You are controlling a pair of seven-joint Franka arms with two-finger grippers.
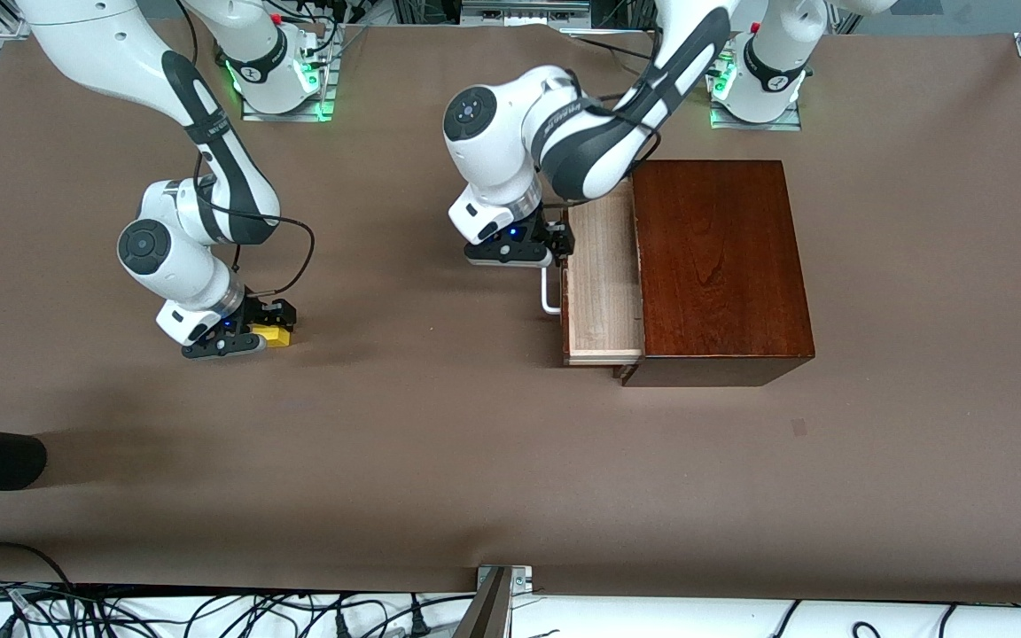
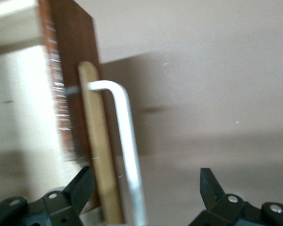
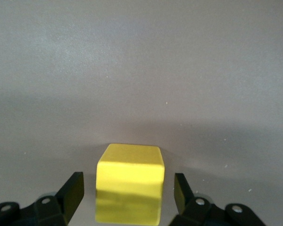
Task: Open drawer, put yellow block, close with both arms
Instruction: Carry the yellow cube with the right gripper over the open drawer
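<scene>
Front view: the drawer (image 1: 604,279) stands pulled out of the wooden box (image 1: 716,266), left hand (image 1: 555,251) at its handle (image 1: 548,297).

Left wrist view: fingers spread around the handle, not clamping.

Right wrist view: right hand (image 3: 127,195) open, straddling the yellow block (image 3: 129,188) on the surface (image 3: 141,70), ready to grasp.

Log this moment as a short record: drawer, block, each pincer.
drawer: partly pulled out of the wooden box, tray bare
handle: white bar, between the left pincer's open fingers, no contact visible
left pincer: at the drawer front
yellow block: on the table, toward the right arm's end
right pincer: open, straddling the block, gaps on both sides
</scene>
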